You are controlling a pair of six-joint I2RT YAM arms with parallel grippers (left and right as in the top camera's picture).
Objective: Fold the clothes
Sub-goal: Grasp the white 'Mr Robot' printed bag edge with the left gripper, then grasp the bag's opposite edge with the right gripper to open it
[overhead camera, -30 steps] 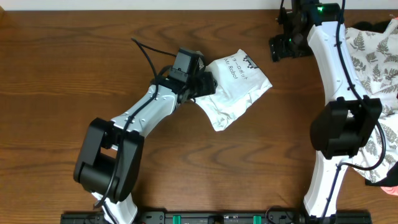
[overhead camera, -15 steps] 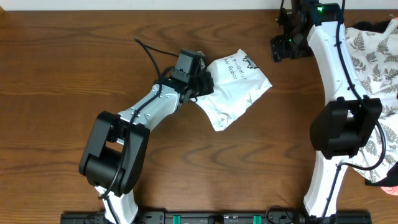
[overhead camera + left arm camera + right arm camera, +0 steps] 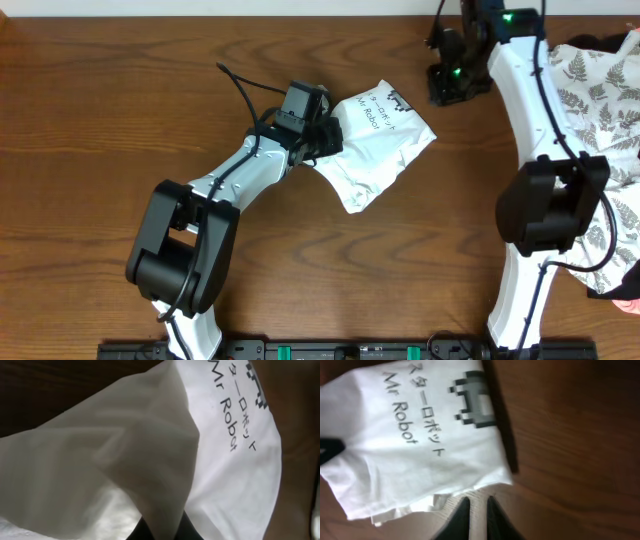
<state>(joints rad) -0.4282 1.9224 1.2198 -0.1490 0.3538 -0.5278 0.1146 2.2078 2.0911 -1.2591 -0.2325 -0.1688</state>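
Observation:
The clothes (image 3: pixel 378 140) are a white T-shirt bunched into a small crumpled bundle at the table's middle, black "Mr Robot" print facing up. My left gripper (image 3: pixel 328 137) sits at the bundle's left edge. In the left wrist view it (image 3: pixel 162 526) is shut on a raised fold of the shirt (image 3: pixel 235 485). My right gripper (image 3: pixel 442 84) hovers just beyond the bundle's upper right corner. Seen from the right wrist, its fingers (image 3: pixel 477 506) are shut with only bare wood below, a short way off the shirt's hem (image 3: pixel 395 460).
A white cloth with grey fern-leaf print (image 3: pixel 605 110) is heaped at the right edge, behind the right arm. A dark item (image 3: pixel 600 42) lies at its top and a pink one (image 3: pixel 628 304) at the lower right. The table (image 3: pixel 120 90) is brown wood.
Both grippers have closed, the left one on the shirt's fold. The right gripper shifted slightly left and turned. The left arm's lower links moved a little to the right.

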